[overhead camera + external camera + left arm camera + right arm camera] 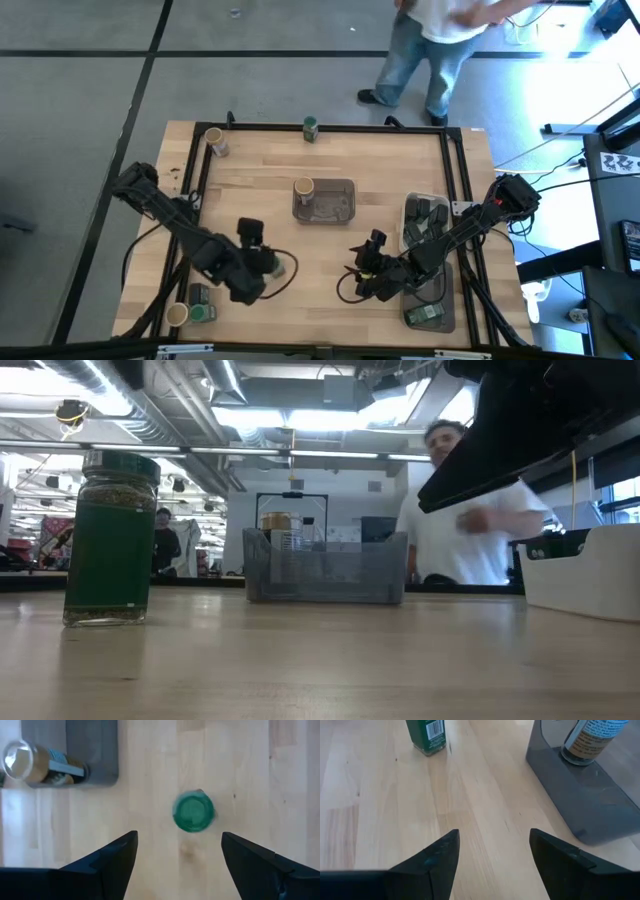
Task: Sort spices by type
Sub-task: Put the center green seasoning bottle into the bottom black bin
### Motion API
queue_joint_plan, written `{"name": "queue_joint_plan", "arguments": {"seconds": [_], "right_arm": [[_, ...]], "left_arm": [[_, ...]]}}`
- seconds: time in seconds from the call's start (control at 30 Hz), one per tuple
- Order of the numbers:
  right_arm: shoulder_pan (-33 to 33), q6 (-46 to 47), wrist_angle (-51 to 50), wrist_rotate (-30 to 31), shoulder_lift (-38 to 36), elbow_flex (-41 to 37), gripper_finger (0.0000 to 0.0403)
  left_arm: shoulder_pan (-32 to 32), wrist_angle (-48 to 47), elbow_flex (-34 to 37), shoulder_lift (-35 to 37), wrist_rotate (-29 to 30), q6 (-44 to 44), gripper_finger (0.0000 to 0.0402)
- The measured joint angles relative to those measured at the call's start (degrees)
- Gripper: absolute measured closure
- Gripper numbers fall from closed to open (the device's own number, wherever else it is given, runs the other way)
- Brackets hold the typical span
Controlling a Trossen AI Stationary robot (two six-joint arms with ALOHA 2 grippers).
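Note:
A spice jar with a green lid (193,812) stands on its base on the bare wood near the table's middle front, also in the low view (110,540) and the right wrist view (426,737). My left gripper (180,837) hangs open above it (272,265), touching nothing. A tan-lidded jar (304,188) stands in the grey tray (340,205) at the middle. My right gripper (494,835) waits open and low over the wood, right of centre (362,270). More jars stand at the far edge (310,127), the far left (215,140) and the near left (190,312).
A white tray (425,212) with dark tins sits at the right, with a dark tray (432,305) nearer the front edge. A black frame runs round the table. A person (430,45) walks beyond the far edge. Bare wood lies between the grey tray and both grippers.

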State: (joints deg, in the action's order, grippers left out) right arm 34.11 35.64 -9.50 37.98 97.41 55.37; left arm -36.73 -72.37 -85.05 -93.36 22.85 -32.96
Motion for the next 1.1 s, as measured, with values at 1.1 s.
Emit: {"name": "queue_joint_plan", "arguments": {"seconds": [1.1], "right_arm": [[-10.9,-30.3,40.9,-20.5,19.0,12.1,0.0043]], "left_arm": [[-12.0,41.0,41.3,4.8,17.3,-18.0,0.0117]]}}
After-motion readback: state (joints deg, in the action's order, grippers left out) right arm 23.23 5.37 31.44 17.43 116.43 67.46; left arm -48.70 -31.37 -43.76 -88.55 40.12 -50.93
